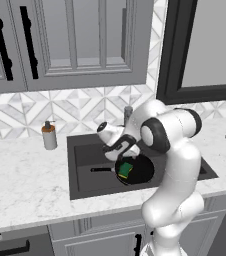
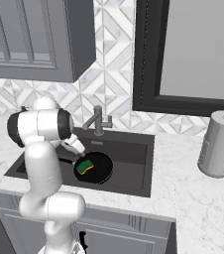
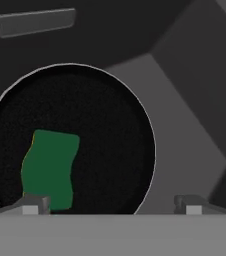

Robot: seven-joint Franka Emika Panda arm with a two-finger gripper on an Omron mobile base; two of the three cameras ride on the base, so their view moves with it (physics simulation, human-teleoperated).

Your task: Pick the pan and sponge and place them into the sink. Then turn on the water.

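Note:
The black pan (image 1: 141,172) (image 2: 100,171) (image 3: 100,130) lies flat in the dark sink (image 1: 85,155) (image 2: 134,154) (image 3: 185,125), its thin handle pointing left in the left base view. The green-topped sponge (image 1: 125,170) (image 2: 84,166) (image 3: 50,167) rests inside the pan, with a yellow edge showing. My gripper (image 1: 125,157) (image 2: 78,155) (image 3: 110,205) hangs just above the pan, open, with its jaws spread wide and nothing between them. One fingertip (image 3: 32,205) overlaps the sponge's near end. The grey faucet (image 1: 128,114) (image 2: 98,120) stands behind the basin; no water is running.
A brown-topped soap dispenser (image 1: 49,135) stands on the marble counter left of the sink. A grey cylinder (image 2: 218,144) stands on the counter to the right. Grey cabinets hang above, and a dark-framed window sits behind the sink's right side.

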